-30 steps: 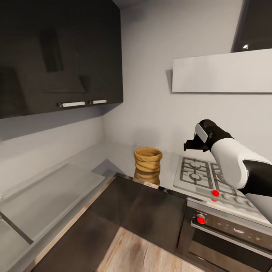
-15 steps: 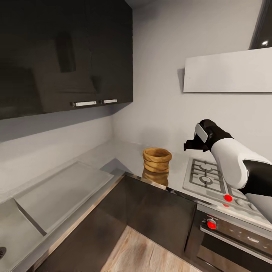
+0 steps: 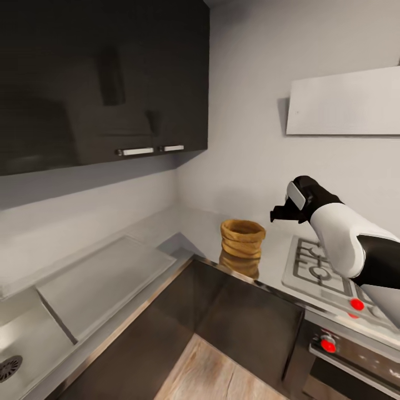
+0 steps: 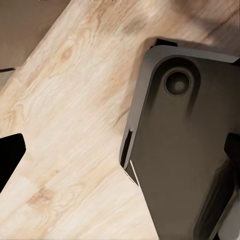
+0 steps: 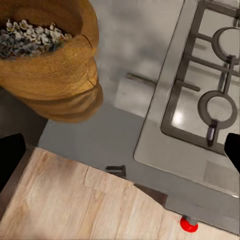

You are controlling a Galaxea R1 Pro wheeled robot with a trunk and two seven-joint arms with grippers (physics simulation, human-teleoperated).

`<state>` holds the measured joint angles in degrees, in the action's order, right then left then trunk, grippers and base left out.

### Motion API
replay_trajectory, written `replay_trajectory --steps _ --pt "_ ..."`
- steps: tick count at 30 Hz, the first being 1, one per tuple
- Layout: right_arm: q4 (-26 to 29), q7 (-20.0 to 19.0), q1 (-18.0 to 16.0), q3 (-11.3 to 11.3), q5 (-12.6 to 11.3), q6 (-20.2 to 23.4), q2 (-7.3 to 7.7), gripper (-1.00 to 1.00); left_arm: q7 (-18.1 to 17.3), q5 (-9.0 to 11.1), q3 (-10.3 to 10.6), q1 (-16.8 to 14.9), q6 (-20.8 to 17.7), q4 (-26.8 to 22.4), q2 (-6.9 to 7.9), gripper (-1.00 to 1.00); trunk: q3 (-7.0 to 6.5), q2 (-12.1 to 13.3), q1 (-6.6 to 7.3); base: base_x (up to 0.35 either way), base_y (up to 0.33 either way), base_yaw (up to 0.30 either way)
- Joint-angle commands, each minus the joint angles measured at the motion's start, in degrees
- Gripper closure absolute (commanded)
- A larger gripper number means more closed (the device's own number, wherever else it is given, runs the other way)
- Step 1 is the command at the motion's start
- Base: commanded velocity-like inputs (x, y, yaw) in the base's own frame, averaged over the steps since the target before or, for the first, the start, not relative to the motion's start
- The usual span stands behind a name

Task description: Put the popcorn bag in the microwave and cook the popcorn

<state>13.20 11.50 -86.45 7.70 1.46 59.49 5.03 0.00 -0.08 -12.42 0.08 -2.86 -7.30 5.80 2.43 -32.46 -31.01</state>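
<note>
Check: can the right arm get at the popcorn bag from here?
Probably yes. The right gripper hangs open in the air just beside the popcorn bag, which stands alone on the countertop next to the hob. Nothing lies between them.

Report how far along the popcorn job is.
Done: nothing yet; the bag stands on the countertop beside the hob, its filling visible through the mouth in the right wrist view. In hand: the right hand hovers open above the counter between bag and hob, holding nothing. Left: grasp the bag, carry it to the microwave, load and heat it.
</note>
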Motion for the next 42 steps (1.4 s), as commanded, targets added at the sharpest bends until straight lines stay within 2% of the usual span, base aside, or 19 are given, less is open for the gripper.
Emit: replay_trajectory --steps 1,7,14,18,28,30,34,42 --pt "0.1 0.2 0.0 0.5 0.1 0.2 -0.02 -1.0 0.0 0.0 -0.2 0.0 -0.3 -0.2 -0.01 -1.0 0.12 -0.1 -0.04 0.235 -0.165 0.242" --pt "0.1 0.2 0.0 0.5 0.1 0.2 -0.02 -1.0 0.0 0.0 -0.2 0.0 -0.3 -0.2 -0.02 -1.0 0.26 -0.1 -0.04 0.2 -0.131 0.243" --pt "-0.3 0.2 0.0 0.4 0.1 0.2 -0.02 -1.0 0.0 0.0 -0.2 0.0 -0.3 -0.2 -0.09 -1.0 0.41 -0.1 -0.04 0.02 -0.009 0.245" --pt "-2.5 0.2 0.0 0.5 0.1 0.2 -0.02 -1.0 0.0 0.0 -0.2 0.0 -0.3 -0.2 -0.09 -1.0 0.43 -0.1 -0.04 0.001 0.0 0.231" --pt "-4.7 0.2 0.0 0.9 0.1 0.3 0.48 -1.0 0.0 0.0 -0.2 0.0 -0.3 -0.2 -0.23 -1.0 0.43 -0.1 -0.04 0.046 -0.007 0.026" --pt "-4.7 0.2 0.0 1.8 0.1 0.3 1.26 -1.0 0.0 0.0 -0.2 0.0 -0.3 -0.2 -0.24 -1.0 0.43 -0.1 -0.04 0.299 -0.121 0.0" --pt "-4.7 0.2 0.0 3.5 0.1 0.3 1.74 -1.0 0.0 0.0 -0.2 0.0 -0.3 -0.2 -0.19 -1.0 0.43 -0.1 -0.04 0.325 -0.131 0.0" --pt "-6.3 0.2 0.0 4.0 0.1 0.3 2.16 -1.0 0.0 0.0 -0.2 0.0 -0.3 -0.2 -0.18 -1.0 0.43 -0.1 -0.04 0.082 -0.022 0.0"
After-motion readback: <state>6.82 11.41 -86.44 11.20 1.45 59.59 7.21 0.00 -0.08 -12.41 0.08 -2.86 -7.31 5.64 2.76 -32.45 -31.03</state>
